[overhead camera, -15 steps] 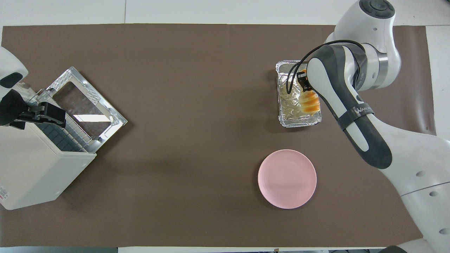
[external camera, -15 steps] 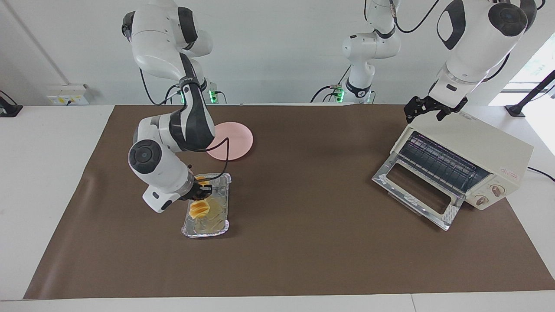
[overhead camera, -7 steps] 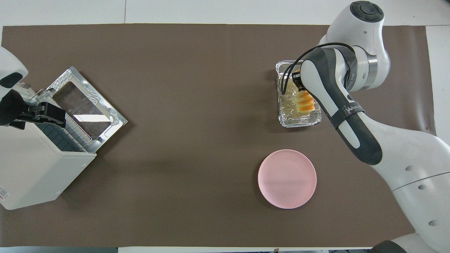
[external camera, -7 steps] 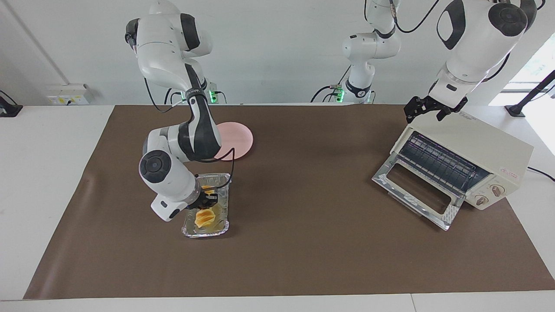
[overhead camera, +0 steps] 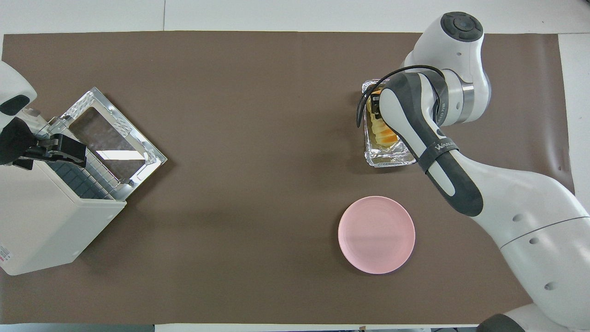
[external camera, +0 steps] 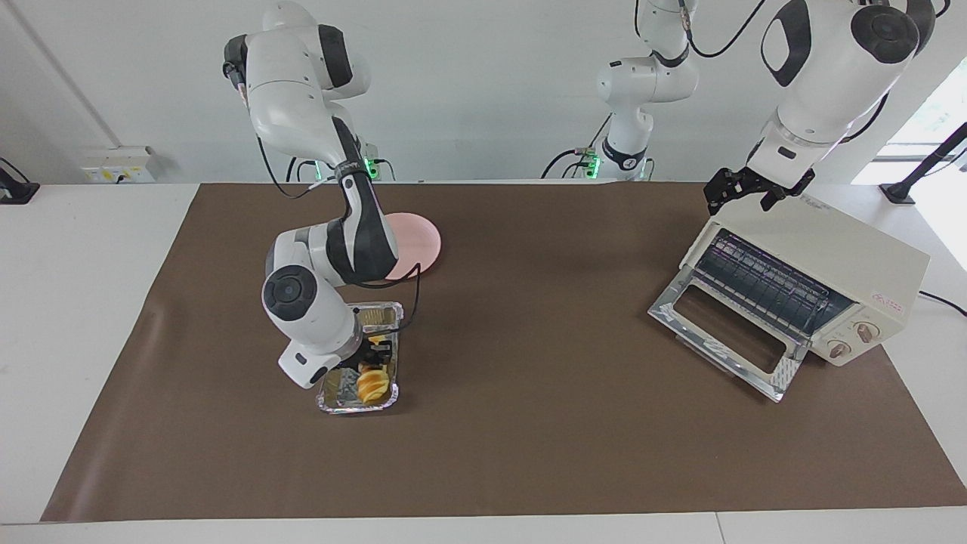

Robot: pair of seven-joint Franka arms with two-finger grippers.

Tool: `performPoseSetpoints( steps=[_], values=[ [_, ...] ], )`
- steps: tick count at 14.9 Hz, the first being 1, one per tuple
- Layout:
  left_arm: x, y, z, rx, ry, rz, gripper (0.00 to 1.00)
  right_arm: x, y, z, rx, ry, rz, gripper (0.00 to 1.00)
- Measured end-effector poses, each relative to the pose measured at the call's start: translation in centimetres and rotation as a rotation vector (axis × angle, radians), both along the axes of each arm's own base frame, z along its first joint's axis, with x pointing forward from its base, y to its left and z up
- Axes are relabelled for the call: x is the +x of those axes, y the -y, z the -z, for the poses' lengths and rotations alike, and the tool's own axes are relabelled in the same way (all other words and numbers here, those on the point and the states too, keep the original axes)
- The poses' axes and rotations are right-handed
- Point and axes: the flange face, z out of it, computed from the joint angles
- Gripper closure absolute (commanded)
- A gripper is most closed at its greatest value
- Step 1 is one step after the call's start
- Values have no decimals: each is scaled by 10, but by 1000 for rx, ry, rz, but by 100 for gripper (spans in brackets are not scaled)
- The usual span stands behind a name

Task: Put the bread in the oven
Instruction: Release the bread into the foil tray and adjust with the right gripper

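Note:
The bread (external camera: 371, 386), a ridged yellow-orange loaf, lies in the crinkled foil tray (external camera: 384, 311) at the tray's end farther from the robots. My right gripper (external camera: 375, 357) is low over the tray, right at the bread's upper end. In the overhead view my right forearm covers part of the bread (overhead camera: 385, 135). The cream oven (external camera: 850, 253) stands at the left arm's end with its glass door (external camera: 721, 332) dropped open and the rack showing. My left gripper (external camera: 744, 190) waits open over the oven's top edge.
A round pink plate (external camera: 420, 240) lies on the brown mat, nearer to the robots than the foil tray (overhead camera: 390, 159). The oven (overhead camera: 41, 221) sits angled at the mat's corner. A third arm stands at the back wall.
My right gripper has carried the bread across the tray, toward the oven's side, and lowered it. The right arm's elbow sank. The left arm has not moved.

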Motion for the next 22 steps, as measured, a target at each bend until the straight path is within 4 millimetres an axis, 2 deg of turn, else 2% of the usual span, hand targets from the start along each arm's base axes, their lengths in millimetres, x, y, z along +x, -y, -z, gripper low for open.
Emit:
performPoseSetpoints(
  steps=[3,7,9,12,14,17,18,19,20,21,22],
  values=[
    [0,0,0,0,0,0,0,-2,5,-9,-3,-15,6,0],
    [0,0,0,0,0,0,0,-7,29,-47,-5,-33,31,0],
    [0,0,0,0,0,0,0,-8,39,-59,-6,-25,43,0],
    [0,0,0,0,0,0,0,-8,58,-47,-28,-24,40,0],
    [0,0,0,0,0,0,0,-9,66,-30,-47,-10,37,0],
    [0,0,0,0,0,0,0,-15,68,1,-51,5,40,1],
    [0,0,0,0,0,0,0,-17,68,9,-52,1,40,9],
    [0,0,0,0,0,0,0,-19,68,13,-53,-2,40,25],
    [0,0,0,0,0,0,0,-19,68,15,-55,-3,39,56],
    [0,0,0,0,0,0,0,-19,68,15,-59,-1,37,100],
    [0,0,0,0,0,0,0,-19,69,14,-61,1,35,100]
  ],
)
